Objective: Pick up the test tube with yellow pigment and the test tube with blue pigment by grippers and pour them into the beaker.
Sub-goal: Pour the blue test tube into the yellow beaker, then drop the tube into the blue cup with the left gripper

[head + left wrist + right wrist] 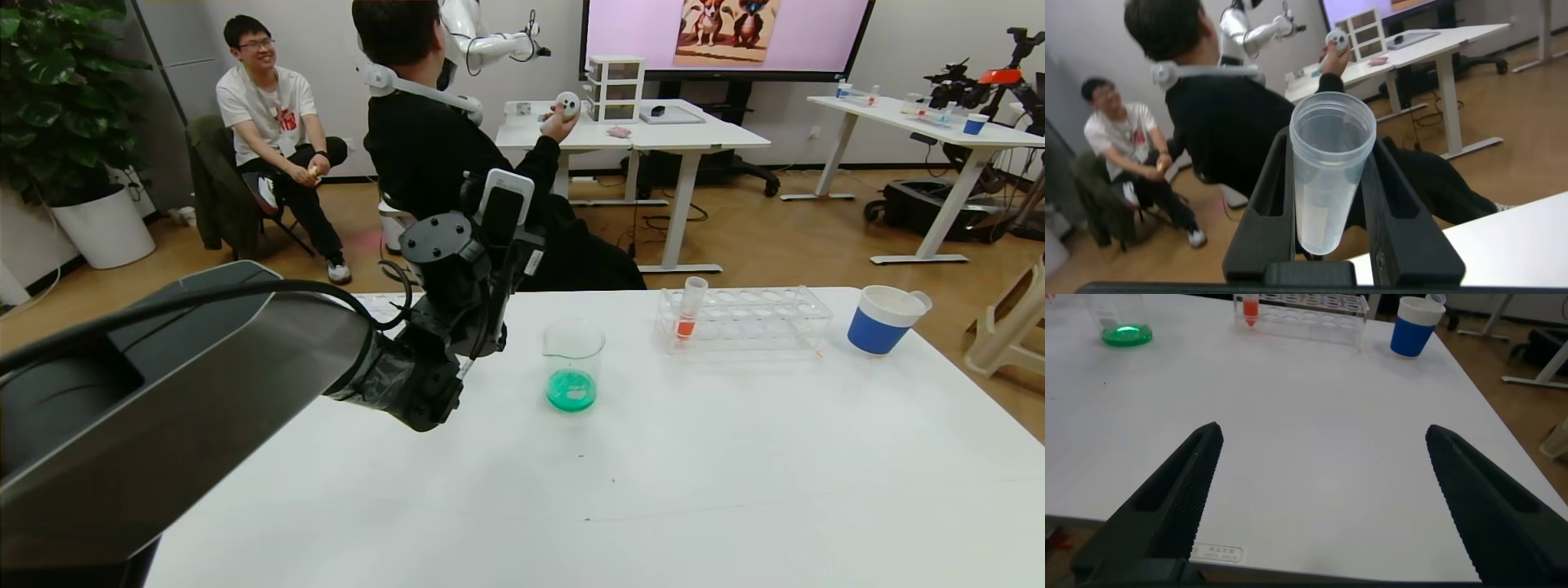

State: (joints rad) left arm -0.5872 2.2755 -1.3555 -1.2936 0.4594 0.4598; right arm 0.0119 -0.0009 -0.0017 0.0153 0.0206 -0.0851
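Green liquid already sits in the beaker [573, 353], so by my read both pigments have gone in and we're at the tail end of the job. The left tool [1331, 214] is clamped on a clear test tube [1331, 175], held upright with its open mouth showing, and it looks empty, though which of the two pigments it carried I can't say. In the head view that arm hangs above the counter [653, 474], just to the left of the beaker. The right tool [1319, 498] stands with its black fingers wide apart, holding nothing, low over the near part of the counter, well away from the glassware.

Next move, as I judge it: carry the spent tube to the clear rack [747, 318] left of the beaker and lower it straight into a free hole. A blue cup [882, 320] stands beside the rack.

Hard to make out: the head view hides the left tool's fingertips and the tube behind the wrist, the second emptied tube isn't identifiable anywhere, and the right arm doesn't appear in the head view.
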